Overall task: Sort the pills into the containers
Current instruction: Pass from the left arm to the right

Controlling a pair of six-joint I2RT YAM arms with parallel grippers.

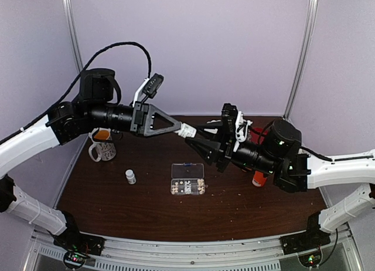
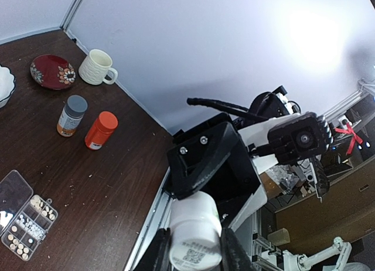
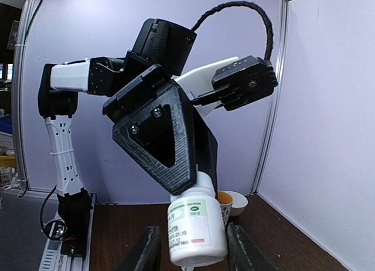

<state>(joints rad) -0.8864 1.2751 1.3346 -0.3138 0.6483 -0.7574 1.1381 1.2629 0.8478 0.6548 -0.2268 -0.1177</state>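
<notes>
Pills [image 1: 187, 187]: pale tablets in the near compartments of the clear organizer box [image 1: 187, 170], which lies open on the surface [image 1: 117, 206], well below both arms. White pill bottle [image 3: 196, 221]: raised in mid-air, pinched by my left gripper [image 2: 194, 253]. My right gripper [image 3: 193, 250] faces it, jaws spread either side of the labelled body, with a slit of gap showing on one side, so it has no grip yet. Step in hand, as I judge it: a two-handed hold to open the bottle. The next move calls for a square, firm clamp, then a counter-twist without tilting.
</notes>
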